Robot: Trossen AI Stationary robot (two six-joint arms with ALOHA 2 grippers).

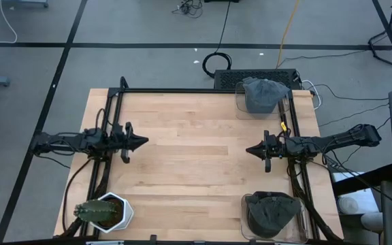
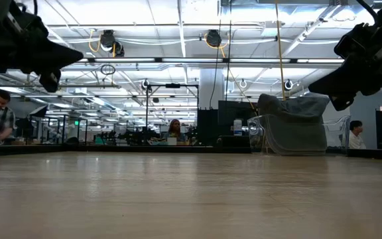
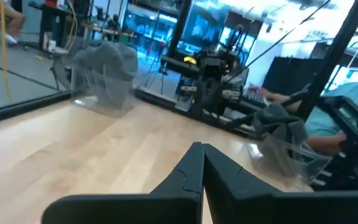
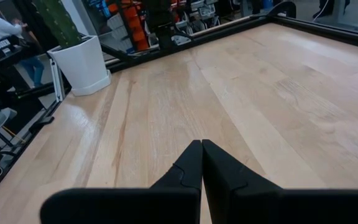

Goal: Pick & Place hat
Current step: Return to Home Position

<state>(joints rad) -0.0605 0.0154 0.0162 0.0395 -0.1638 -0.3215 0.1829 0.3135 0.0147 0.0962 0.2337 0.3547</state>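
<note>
Fingers (image 3: 188, 174) closed, empty: left gripper (image 1: 143, 142), right gripper (image 1: 248, 150); high view, not low, shows black cap (image 1: 271, 212) binned.

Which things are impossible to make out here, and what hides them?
Low view: cactus pot and near bin fall outside the frame.
Low view: left pincer, right pincer only silhouettes.
Left wrist view: grey cap and dark cap blurred, no detail.
High view: far bin walls nearly invisible, being clear.
</note>
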